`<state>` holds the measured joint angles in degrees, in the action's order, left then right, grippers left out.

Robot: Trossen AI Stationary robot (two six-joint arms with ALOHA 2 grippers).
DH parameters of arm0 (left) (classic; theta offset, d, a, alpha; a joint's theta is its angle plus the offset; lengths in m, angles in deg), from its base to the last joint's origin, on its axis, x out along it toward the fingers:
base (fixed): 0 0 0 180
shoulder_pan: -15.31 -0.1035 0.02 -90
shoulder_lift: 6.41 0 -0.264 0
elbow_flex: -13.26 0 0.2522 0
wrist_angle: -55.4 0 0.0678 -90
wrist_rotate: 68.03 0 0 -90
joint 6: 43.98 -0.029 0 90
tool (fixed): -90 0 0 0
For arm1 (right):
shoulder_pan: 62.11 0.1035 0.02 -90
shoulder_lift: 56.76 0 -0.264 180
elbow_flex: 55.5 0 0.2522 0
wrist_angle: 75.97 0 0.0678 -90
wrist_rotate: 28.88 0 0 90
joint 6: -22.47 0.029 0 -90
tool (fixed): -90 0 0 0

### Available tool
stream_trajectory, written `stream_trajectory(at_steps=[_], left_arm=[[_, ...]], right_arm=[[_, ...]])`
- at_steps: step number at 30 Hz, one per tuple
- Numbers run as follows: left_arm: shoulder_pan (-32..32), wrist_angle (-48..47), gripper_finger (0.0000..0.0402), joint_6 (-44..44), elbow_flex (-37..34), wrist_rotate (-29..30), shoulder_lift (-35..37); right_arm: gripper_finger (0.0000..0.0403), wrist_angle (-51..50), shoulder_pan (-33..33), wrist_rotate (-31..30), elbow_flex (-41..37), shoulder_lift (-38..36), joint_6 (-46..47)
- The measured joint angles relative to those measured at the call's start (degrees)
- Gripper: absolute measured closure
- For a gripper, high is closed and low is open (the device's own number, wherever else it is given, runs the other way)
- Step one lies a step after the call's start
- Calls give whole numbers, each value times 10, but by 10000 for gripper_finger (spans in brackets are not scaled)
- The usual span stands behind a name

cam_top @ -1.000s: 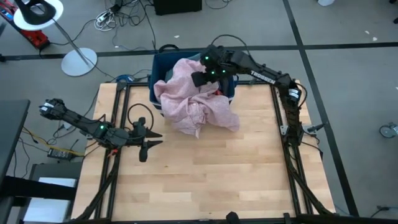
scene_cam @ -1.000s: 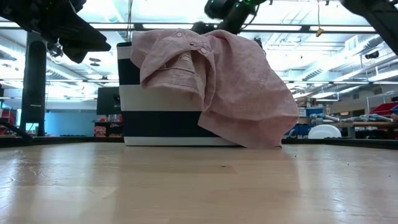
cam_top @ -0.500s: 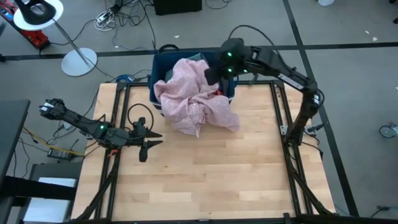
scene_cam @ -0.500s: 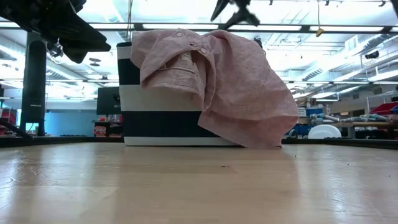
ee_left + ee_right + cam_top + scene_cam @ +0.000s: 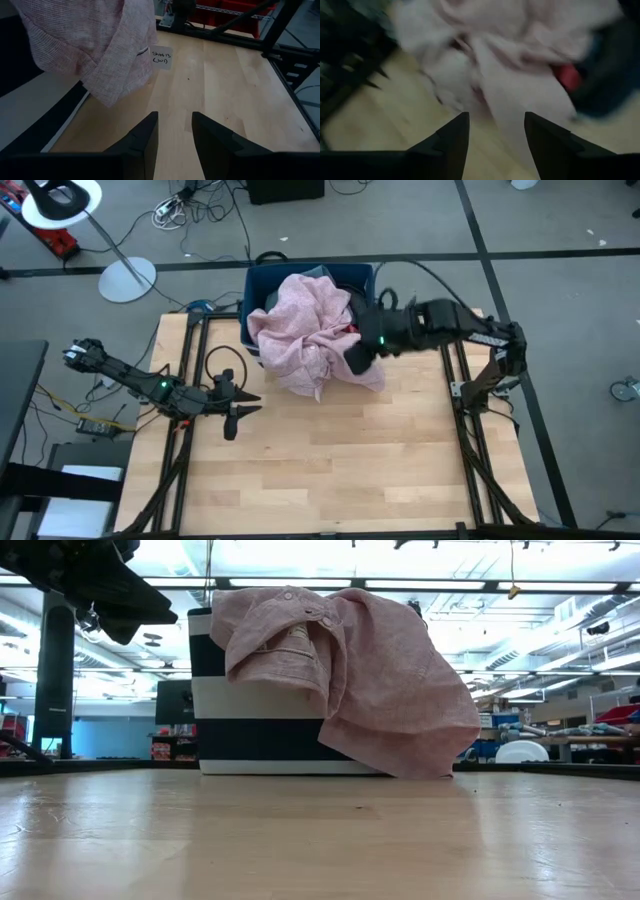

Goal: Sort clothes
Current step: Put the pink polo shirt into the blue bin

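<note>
Pink shirt hangs half out of the dark blue, white-striped bin at the table's far edge, spilling onto the wood tabletop; something red shows beside it in my right wrist view. My right gripper hovers over the shirt's lower right part w/ fingers apart, holding nothing. Left gripper sits near the left edge, fingers apart and empty, and a white label by the shirt reads "SHIRTS (W)" as best I can tell.

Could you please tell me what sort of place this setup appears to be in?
Probably a robotics lab or workshop: a wooden table in a metal frame, loose cables on the grey floor, and long ceiling lights over shelving beyond.
</note>
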<state>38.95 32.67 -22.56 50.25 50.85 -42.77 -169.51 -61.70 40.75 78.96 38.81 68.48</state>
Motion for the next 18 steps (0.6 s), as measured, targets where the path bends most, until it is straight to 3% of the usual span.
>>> stream_trajectory(at_steps=[5,13,18], left_arm=[[0,-3,277,0,0,0,0],[0,-19,277,-1,0,-2,0],[0,-23,277,-1,0,-12,0]], right_arm=[[227,-107,62,-68,-27,0,114],[242,-93,109,-69,-167,-36,229],[241,-34,114,-65,-265,-56,224]])
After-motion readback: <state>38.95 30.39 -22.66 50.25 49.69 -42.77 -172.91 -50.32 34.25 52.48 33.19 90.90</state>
